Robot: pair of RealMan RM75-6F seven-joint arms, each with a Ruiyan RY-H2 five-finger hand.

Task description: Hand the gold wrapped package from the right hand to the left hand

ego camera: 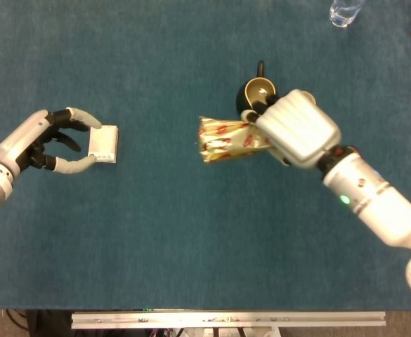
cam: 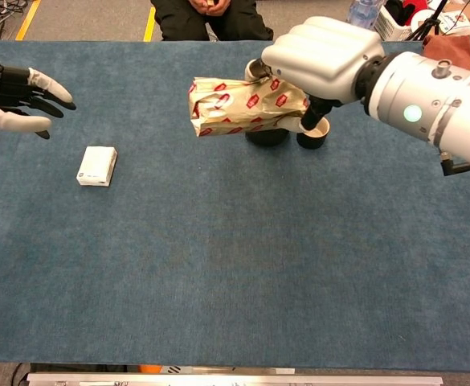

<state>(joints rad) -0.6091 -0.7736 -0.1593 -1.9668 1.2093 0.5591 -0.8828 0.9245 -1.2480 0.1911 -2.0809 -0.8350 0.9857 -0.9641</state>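
Open carpet between the robot hands; only the white box (ego camera: 103, 143), gold package and black pitcher (ego camera: 251, 95) intrude.

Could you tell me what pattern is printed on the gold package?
Small red patches on crinkled gold wrapping on the gold package, clearest in the chest view.

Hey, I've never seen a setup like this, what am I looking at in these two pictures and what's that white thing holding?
This is a robot with two arms, each ending in a mechanical hand, working at a table covered in blue cloth. One picture looks straight down from the robot's head; the other looks forward from its chest, so both show the same scene.

The big white right hand holds a gold wrapped package with red markings, lifted above the table, as the chest view shows. The left hand waits at the other side, fingers apart and holding nothing, above a small white box.

Also on the table are a dark pitcher and a small cup, both partly hidden behind the right hand, and a clear bottle at the far edge.
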